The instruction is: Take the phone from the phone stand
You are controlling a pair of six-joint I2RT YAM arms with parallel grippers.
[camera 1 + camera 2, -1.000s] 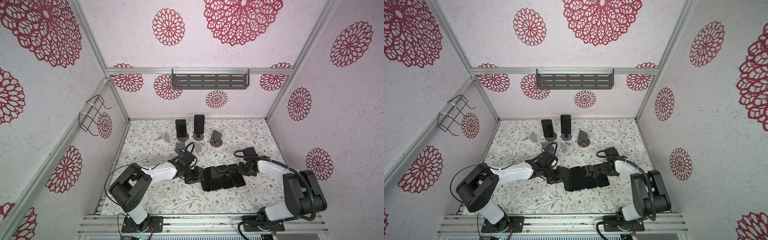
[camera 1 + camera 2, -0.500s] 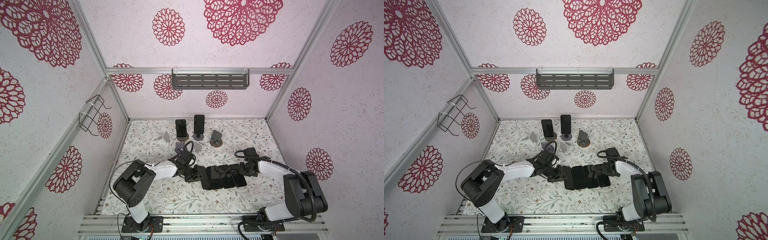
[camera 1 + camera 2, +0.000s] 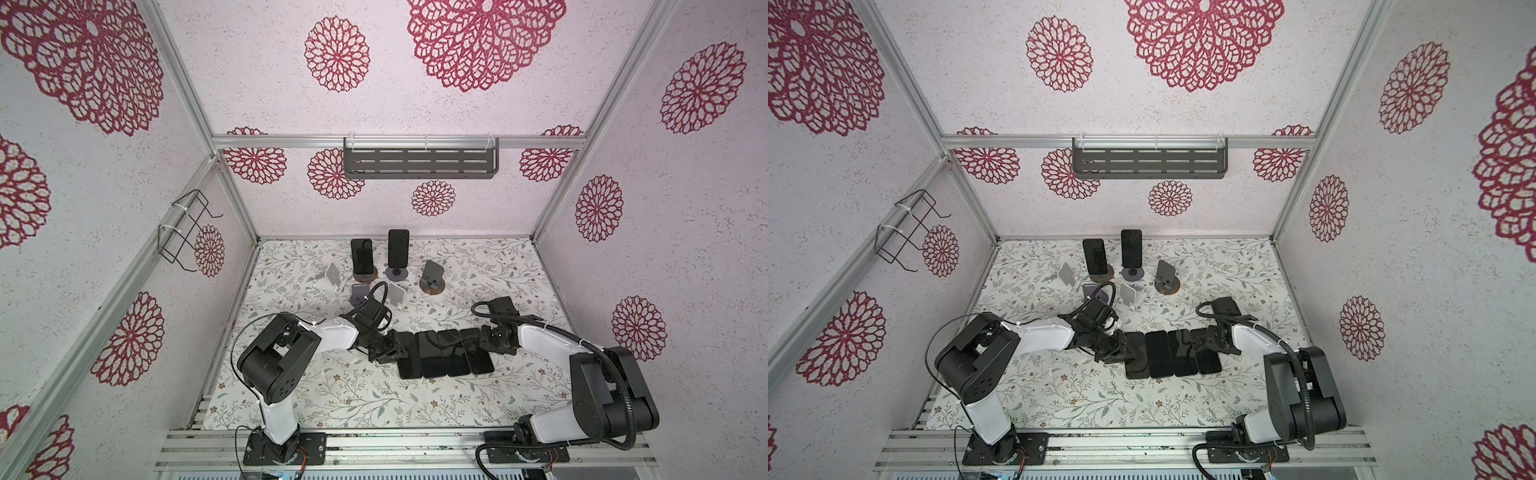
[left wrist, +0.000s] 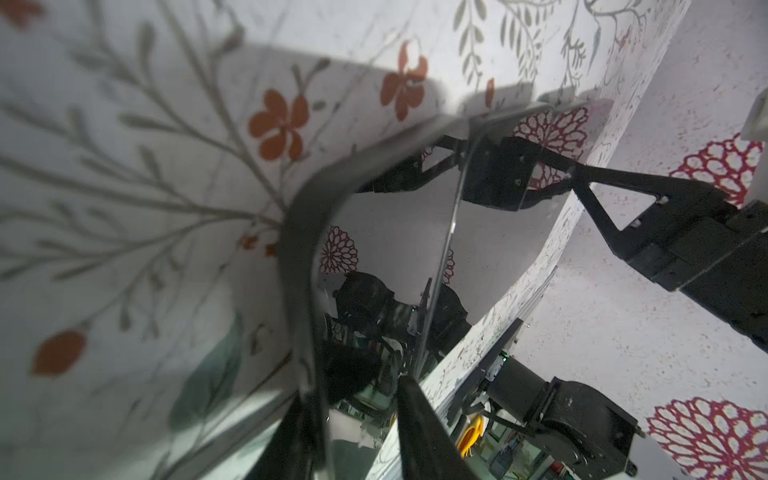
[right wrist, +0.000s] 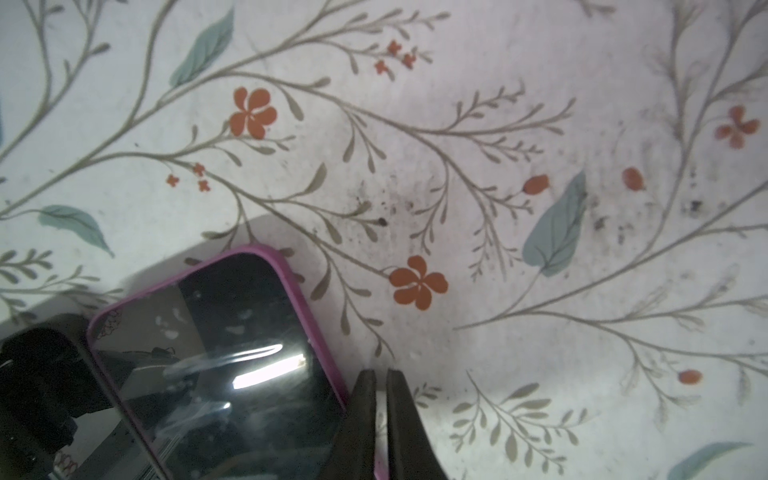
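Note:
Two dark phones still stand upright at the back, one (image 3: 362, 255) on a wooden-based phone stand (image 3: 365, 277), the other (image 3: 398, 248) on a grey-based stand (image 3: 397, 273). Several phones lie flat in a row mid-table. My left gripper (image 3: 395, 351) (image 4: 357, 432) is open at the row's left end, its fingers either side of the edge of the grey-cased phone (image 3: 409, 355) (image 4: 395, 249). My right gripper (image 3: 476, 344) (image 5: 381, 376) is at the right end, its jaws a thin slit apart at the rim of the pink-cased phone (image 5: 232, 365) (image 3: 480, 353).
Empty stands sit ahead of the standing phones: two white ones (image 3: 334, 276) (image 3: 397, 296), a purple one (image 3: 359, 293) and a grey plate on a wooden base (image 3: 432, 276). A grey shelf (image 3: 419, 162) hangs on the back wall and a wire basket (image 3: 185, 230) on the left wall.
The grey-cased phone has come down flat at the left end of the row and my left jaws have opened off it. The right arm has hardly moved.

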